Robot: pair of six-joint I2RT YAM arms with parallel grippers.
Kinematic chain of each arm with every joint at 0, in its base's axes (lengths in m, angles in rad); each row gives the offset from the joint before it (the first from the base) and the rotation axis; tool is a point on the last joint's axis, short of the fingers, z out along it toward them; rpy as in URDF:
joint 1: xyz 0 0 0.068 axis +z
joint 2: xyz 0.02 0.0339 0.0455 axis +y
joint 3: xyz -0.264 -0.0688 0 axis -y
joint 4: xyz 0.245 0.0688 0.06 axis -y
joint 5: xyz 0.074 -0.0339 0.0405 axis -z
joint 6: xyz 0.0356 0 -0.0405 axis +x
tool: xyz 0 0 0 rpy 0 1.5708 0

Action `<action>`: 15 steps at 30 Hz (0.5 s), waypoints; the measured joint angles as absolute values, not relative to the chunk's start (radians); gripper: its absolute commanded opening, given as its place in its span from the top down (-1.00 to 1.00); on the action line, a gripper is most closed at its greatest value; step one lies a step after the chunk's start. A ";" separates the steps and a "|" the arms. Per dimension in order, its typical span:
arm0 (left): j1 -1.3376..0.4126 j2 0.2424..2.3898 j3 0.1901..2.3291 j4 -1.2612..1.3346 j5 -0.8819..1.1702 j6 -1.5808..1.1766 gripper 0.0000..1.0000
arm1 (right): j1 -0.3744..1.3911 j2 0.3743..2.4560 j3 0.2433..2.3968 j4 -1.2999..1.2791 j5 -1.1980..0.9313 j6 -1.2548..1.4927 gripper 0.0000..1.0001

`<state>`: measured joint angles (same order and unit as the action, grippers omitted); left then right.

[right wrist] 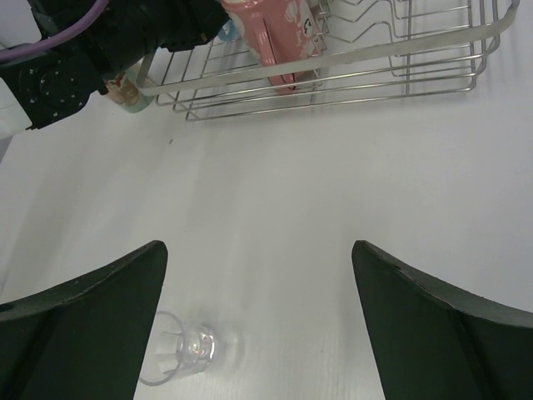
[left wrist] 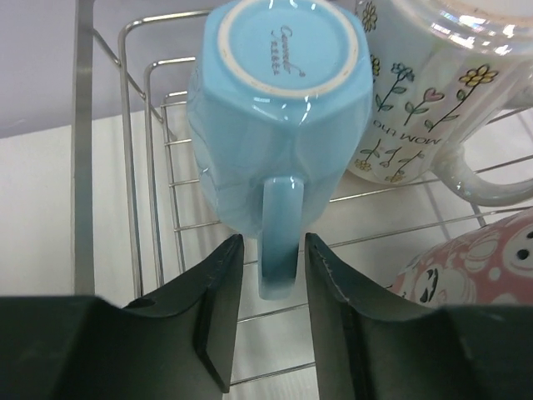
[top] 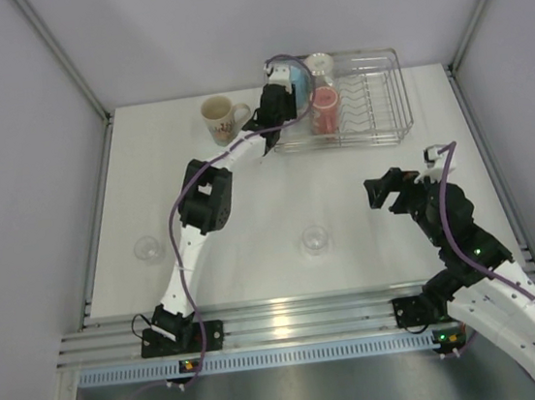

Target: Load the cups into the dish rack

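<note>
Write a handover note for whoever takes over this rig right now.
Left tool: open, fingers loosely either side of the handle of the light blue cup, which lies in the dish rack with its base toward the tool.
Right tool: open wide, empty, above the table near a clear glass.
Done: light blue cup, flowered mug and pink cup are in the rack.
To do: cream mug beside the rack, the clear glass and a second glass.
</note>
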<state>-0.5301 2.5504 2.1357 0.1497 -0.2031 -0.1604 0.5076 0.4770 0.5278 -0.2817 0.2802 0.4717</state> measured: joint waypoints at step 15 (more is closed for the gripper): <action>-0.540 2.536 2.084 0.162 -0.250 -0.167 0.07 | 0.508 0.455 0.540 -0.311 0.279 0.481 -0.86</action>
<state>-0.5404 2.5359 2.0842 0.1616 -0.2501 -0.1673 0.5076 0.4545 0.5396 -0.3115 0.2787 0.4808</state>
